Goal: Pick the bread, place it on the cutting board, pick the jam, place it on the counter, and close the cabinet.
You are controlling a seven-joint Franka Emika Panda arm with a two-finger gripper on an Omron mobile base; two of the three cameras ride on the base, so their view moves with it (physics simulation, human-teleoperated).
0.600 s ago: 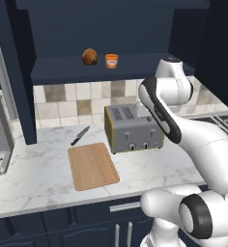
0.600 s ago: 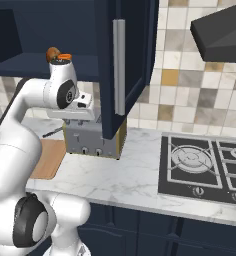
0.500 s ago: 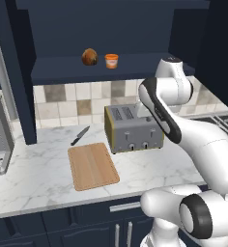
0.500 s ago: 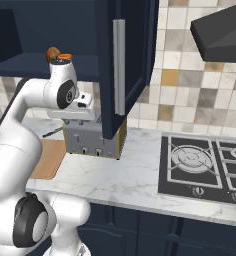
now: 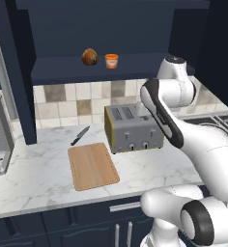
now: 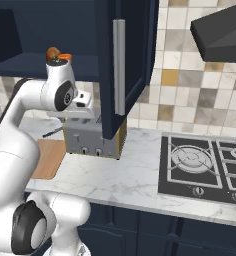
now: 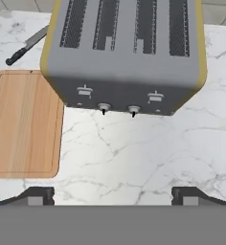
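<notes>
Ok, status: compared with half a second back, only the arm has shifted slightly. Arm pose is slightly different in both base views, but every item is the same, so we read this as the start of a move.

Nearest first: the two-finger dark claw (image 7: pixel 112 195) hangs with its tips spread wide and nothing between them. It looks down on the white-grey veined marble desk (image 7: pixel 134 153).

Just beyond, the flat light-brown wooden cutting board (image 5: pixel 92 165) lies bare on the desk, left of the grey four-slot toaster with yellow edging (image 5: pixel 133 128). Board and toaster sit close but apart in the hand view. A black-handled kitchen knife (image 5: pixel 80 135) lies behind the board, near the tiled wall.

Further up and back, the small round brown bread roll (image 5: pixel 89 57) and the tiny orange jam jar (image 5: pixel 111 61) stand side by side on the dark navy shelf (image 5: pixel 101 70) inside the cabinet, roll on the left, not touching. The dark navy cabinet door with the long silver bar handle (image 6: pixel 122 65) stands swung out over the toaster.

What that means, in our judgement: no task step is done. The claw points at the toaster, well below the shelf, so we'd need to lift and reach in for the roll first. Risk: clipping the jar beside it, or the open door.
</notes>
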